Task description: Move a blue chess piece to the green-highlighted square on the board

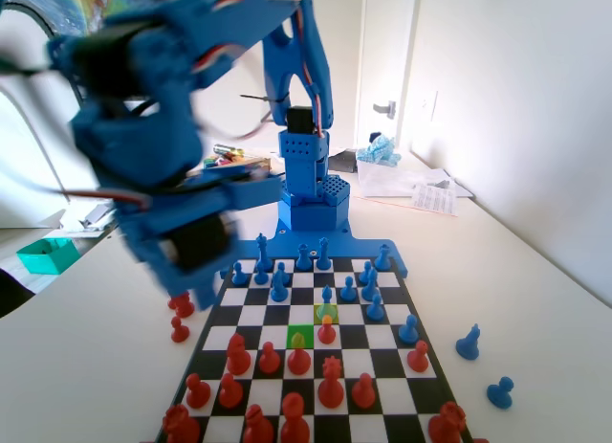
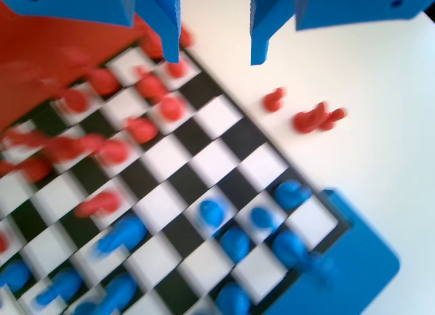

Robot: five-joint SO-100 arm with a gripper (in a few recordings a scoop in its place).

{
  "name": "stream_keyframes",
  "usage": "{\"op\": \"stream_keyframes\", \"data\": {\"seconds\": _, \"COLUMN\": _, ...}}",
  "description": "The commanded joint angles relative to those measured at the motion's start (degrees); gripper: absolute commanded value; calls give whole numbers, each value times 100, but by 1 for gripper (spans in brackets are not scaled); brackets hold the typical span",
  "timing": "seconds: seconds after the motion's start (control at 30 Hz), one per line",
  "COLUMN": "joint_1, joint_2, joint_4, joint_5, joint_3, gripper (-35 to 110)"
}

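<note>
1. Looking along the fixed view: the blue chess piece (image 1: 327, 294), a pawn just above the paler square, stands mid-frame on the board (image 1: 382, 366). The green-highlighted square (image 1: 300, 337) lies lower left of it. The pawn looks light, rigid and smooth; grip below the ball head.
2. Wrist view: the gripper (image 2: 215, 46) hangs released and empty at top centre, above the board's edge; the blurred arm sits raised at the fixed view's left.

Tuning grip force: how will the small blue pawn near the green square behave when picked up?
The blue pawn looks like small moulded plastic: probably stiff and light. Its round head may slip between the jaws of the gripper. Standing tall on a small base, it could tip if nudged.
</note>
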Motion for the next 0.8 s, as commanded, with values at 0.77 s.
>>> {"op": "stream_keyframes", "data": {"seconds": 0.77, "joint_1": -2391, "joint_2": 1951, "joint_4": -1406, "joint_5": 1635, "joint_3": 2812, "gripper": 13}}
